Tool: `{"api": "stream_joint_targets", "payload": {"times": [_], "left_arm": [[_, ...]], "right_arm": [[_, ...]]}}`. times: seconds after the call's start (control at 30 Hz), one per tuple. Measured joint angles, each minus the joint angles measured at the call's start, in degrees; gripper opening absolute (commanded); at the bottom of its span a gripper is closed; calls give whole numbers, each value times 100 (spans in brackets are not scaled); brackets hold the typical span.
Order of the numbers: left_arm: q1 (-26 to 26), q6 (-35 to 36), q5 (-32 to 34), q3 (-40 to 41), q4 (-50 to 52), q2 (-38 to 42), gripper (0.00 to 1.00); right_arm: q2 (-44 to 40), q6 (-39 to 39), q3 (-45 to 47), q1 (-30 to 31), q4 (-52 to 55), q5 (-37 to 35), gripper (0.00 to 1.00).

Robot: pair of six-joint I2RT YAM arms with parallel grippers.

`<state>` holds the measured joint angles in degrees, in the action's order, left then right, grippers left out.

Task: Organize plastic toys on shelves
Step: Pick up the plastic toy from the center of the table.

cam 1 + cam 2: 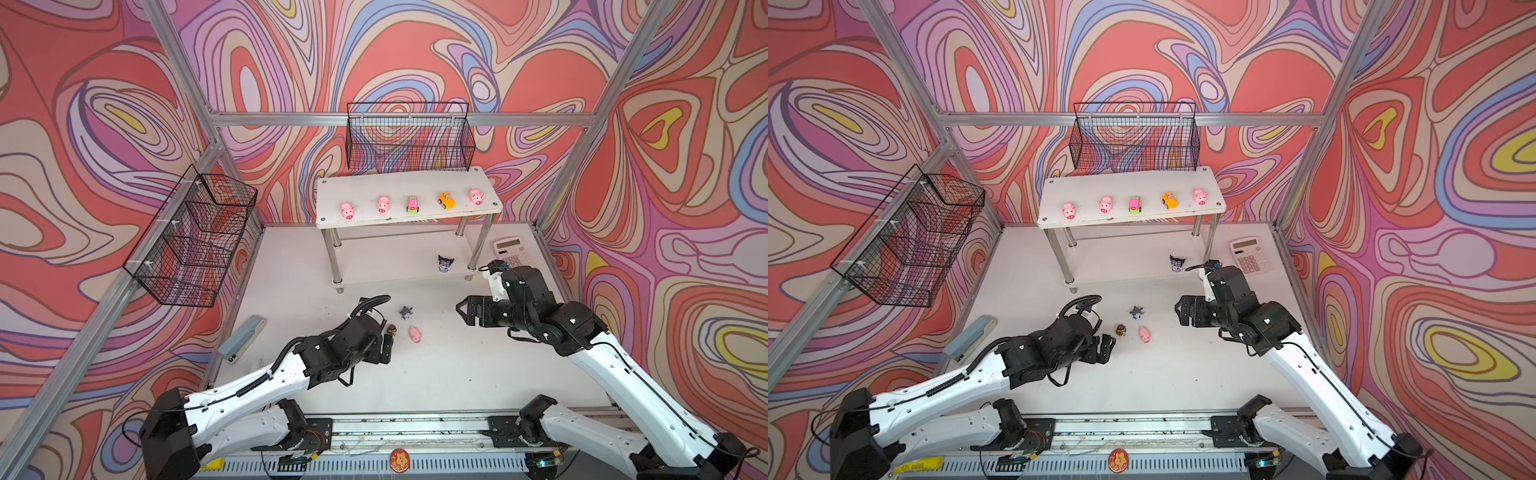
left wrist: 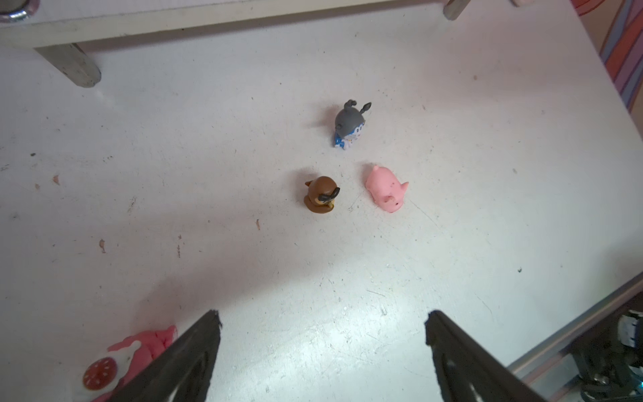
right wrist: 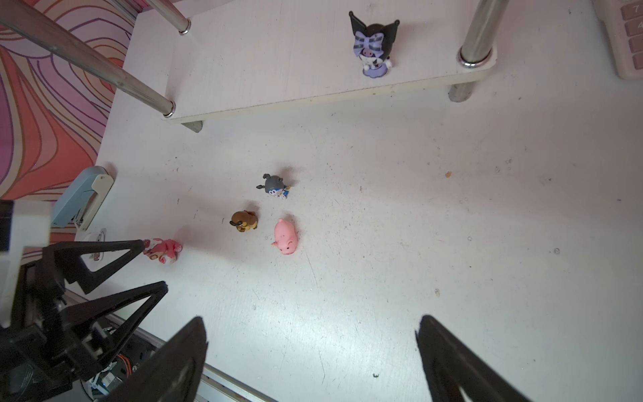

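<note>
Pink pigs (image 1: 383, 204), three of them, stand in a row on the top board of the shelves (image 1: 399, 183), together with the pink-green car (image 1: 412, 205) and the orange car (image 1: 446, 200). The dark horned figurine (image 1: 445, 263) stands on the lower board. On the table (image 1: 457, 374) in front of the shelves, the grey figurine (image 1: 406, 312), brown figurine (image 1: 392, 330) and fourth pig (image 1: 415, 334) sit close together. The pink bear (image 3: 163, 250) lies just beside the left gripper (image 2: 322, 318), whose jaws are spread and empty. The right gripper (image 3: 309, 327) is likewise spread and holds nothing.
</note>
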<state>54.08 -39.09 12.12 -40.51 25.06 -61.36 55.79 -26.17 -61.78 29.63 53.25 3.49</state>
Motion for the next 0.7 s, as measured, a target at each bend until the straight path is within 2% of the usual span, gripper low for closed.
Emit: {"api": "stream_joint_targets", "payload": {"times": [0.3, 0.5, 0.7], "left_arm": [[48, -450, 304, -35, -323, -970, 89], [144, -776, 621, -155, -579, -1318, 89], [299, -1128, 1051, -162, -776, -1480, 82]], "right_arm": [[-168, -203, 699, 7, -249, -81, 98], [-256, -243, 905, 9, -463, -238, 98], [-210, -236, 905, 9, -667, -446, 98]]}}
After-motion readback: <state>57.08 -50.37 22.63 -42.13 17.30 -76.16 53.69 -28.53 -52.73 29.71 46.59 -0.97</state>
